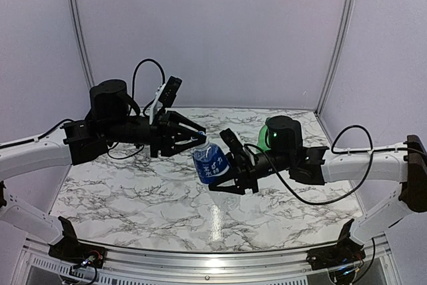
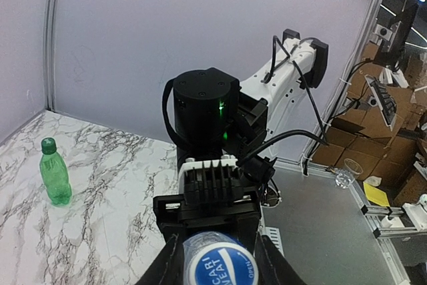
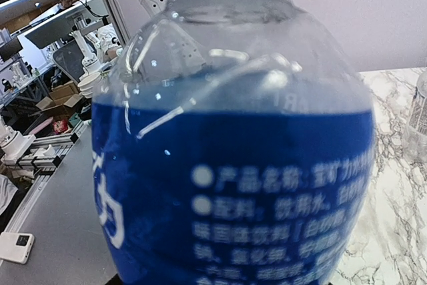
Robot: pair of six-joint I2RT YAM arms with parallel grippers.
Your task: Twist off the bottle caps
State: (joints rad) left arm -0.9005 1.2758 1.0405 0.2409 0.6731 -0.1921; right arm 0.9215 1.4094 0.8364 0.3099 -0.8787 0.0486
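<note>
Held: blue-label bottle, clamped in right tool. Between the narrow-set fingers of left tool: blue cap, grip cannot be told. Risk, as judged: bottle spun inside right tool if loosely clamped.

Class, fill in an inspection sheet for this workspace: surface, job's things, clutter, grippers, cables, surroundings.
Surface: marble table.
Job's things: blue-label bottle, capped, held tilted; green bottle upright, capped; clear bottle at the view's edge.
Clutter: nothing seen.
Grippers: left gripper around the blue cap, grip unclear; right gripper shut on the blue-label bottle.
Cables: black cables loop on both arms.
Surroundings: pale walls; boxes beyond the table.
</note>
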